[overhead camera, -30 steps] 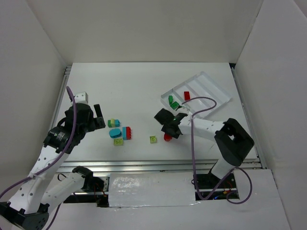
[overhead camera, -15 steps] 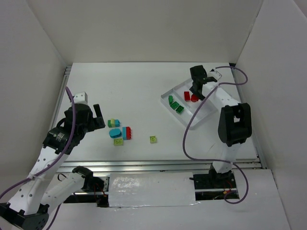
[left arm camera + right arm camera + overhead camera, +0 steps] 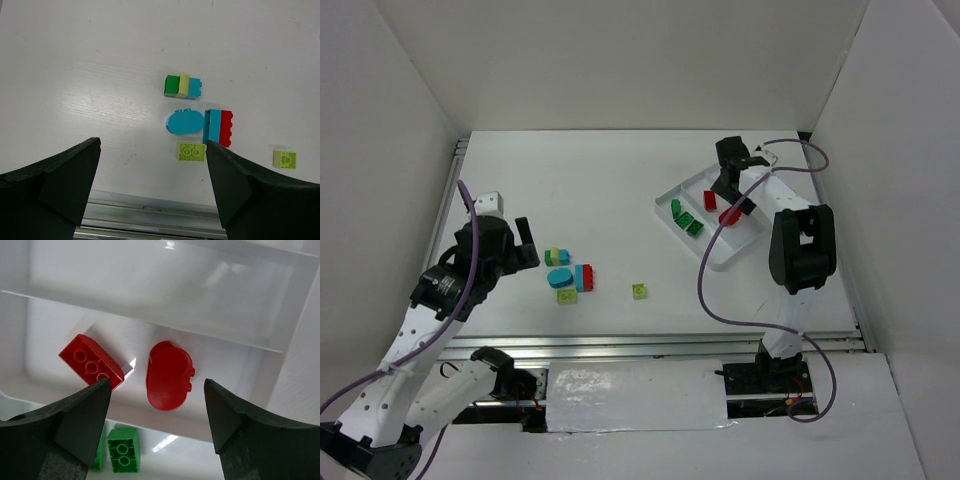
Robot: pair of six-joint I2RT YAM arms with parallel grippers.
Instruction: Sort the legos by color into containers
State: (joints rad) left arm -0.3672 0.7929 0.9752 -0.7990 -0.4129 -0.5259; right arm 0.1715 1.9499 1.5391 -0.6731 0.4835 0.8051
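A: Jaws on the right gripper (image 3: 157, 382): parted wide, clamped on nothing. Hovering over the tray (image 3: 160, 270), out at two o'clock on the table (image 3: 620, 180).

B: And the left gripper (image 3: 152, 145)?

A: Spread as far as possible, likewise empty, touching nothing. Poised near the loose legos (image 3: 570, 272) at eight o'clock.

B: Biggest worry first?

A: Tray itself. Shallow and light by the look of it. Could slide or tip if clipped by a finger on the way up, or if dragged by the purple cable (image 3: 700, 285) hanging across its near corner.

B: Next?

A: Mixed pieces. Cyan-and-red pair (image 3: 218, 127) stuck together, with a green-lime-cyan stack (image 3: 183, 86) at eleven o'clock from it. Dropped whole, would put wrong colours in a compartment. Need splitting first, probably with both grippers.

B: Smaller things?

A: Red rounded brick (image 3: 169, 375) right under the open gap, apart from both fingers, apparently lying in the same compartment as the red studded brick (image 3: 91, 361) at nine o'clock. Slightly soft-edged, so cannot swear to flat and settled; might rock against the divider. Green bricks (image 3: 123, 455) one compartment over, at seven o'clock.

B: Smallest?

A: Flat lime squares (image 3: 190, 151). Low to the table, easy to pinch badly and flick away.
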